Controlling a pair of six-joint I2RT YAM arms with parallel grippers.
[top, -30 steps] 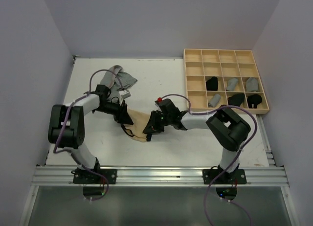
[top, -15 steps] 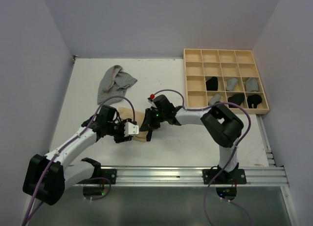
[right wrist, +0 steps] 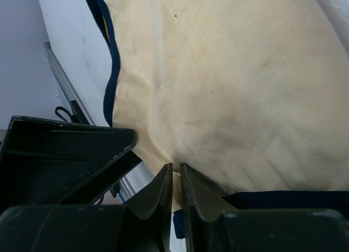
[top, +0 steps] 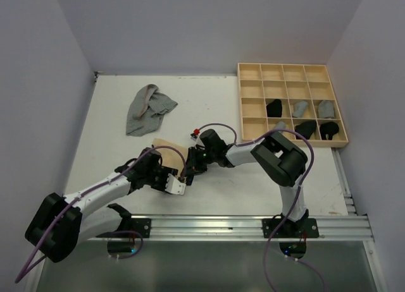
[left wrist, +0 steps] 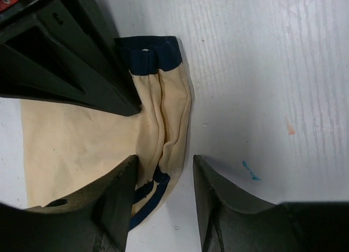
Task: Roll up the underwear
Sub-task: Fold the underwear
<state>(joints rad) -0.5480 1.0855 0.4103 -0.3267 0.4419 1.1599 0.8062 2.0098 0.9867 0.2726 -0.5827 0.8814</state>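
Note:
The tan-beige underwear with dark trim lies flat on the white table between both arms. My right gripper is shut on a pinch of its near edge; the wrist view shows the cloth squeezed between the closed fingertips. My left gripper comes in from the near left and stands open. In its wrist view the jaws straddle the bunched, folded edge of the tan underwear, which touches the left finger. A light grey underwear lies crumpled at the back left.
A pale wooden grid tray sits at the back right with several rolled black and grey garments, such as one black roll, in its cells. The metal rail runs along the near table edge.
My left arm has swung from the left side of the tan underwear down to its near left, with its jaws now around the folded edge. The right gripper has stayed nearly in place, still pinching the cloth.

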